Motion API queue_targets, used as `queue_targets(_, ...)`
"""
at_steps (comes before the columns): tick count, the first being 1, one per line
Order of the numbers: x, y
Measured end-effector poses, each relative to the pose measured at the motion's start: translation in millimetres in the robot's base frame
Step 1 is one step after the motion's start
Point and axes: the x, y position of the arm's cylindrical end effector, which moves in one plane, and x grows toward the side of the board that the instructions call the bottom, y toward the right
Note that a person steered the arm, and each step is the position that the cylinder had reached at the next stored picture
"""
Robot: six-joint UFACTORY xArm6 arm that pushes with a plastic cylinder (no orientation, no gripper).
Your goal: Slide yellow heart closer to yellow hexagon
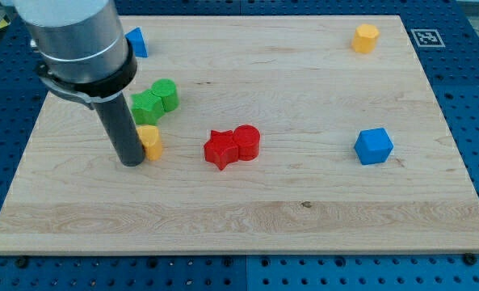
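There is no pincer on this arm, so nothing is released, clenched or grasped; the rod ends in my tip (132,162), which rests on the bench (304,218) at the left side, touching or just beside the left edge of the yellow heart (150,141). The rod covers part of that block, so its heart shape is hard to make out. Just beyond the heart, farther from the view's bottom, sit a green star (147,105) and a green cylinder (166,94), pressed together. To the right of the heart, near the middle of the bench, a red star (220,149) and a red cylinder (246,142) touch each other. A blue cube (374,145) lies well to the right, and another blue block (135,42) shows at the far left, partly behind the arm. The yellow hexagon (366,37) stands in the far right corner, well apart from the heart, over half the bench's width away. I judge the task barely begun: the tip is placed to push rightward, but almost all the travel remains, and the red pair lies close to the direct path.
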Motion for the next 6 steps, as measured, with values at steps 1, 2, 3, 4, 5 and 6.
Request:
queue_targets(1, -1, 8)
queue_targets(2, -11, 9)
queue_targets(3, -25, 9)
queue_targets(4, -35, 9)
queue_targets(5, -41, 12)
queue_targets(6, -42, 23)
